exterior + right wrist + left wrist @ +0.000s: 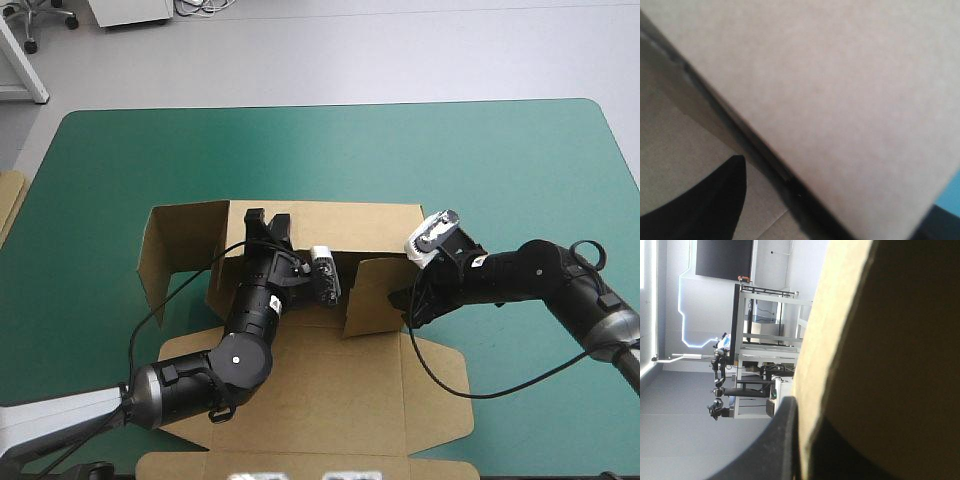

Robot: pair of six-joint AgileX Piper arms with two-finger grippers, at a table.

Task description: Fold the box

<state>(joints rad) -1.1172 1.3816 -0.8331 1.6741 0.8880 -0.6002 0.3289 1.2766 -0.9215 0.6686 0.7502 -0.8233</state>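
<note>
Mid-bench, toward the near edge: brown box (pixel 300 390), bottom panels flat on the teal-green bench (pixel 500 160), far wall (pixel 370 225) and both side flaps raised. Left tool (pixel 268 222) sits at the far wall's top edge, clamped on the board; its black finger (pixel 782 440) lies tight against it. Right tool (pixel 407 303) is at the right flap (pixel 370 295), fingers apart: one black finger (pixel 710 200) shows, the other is hidden behind board.
</note>
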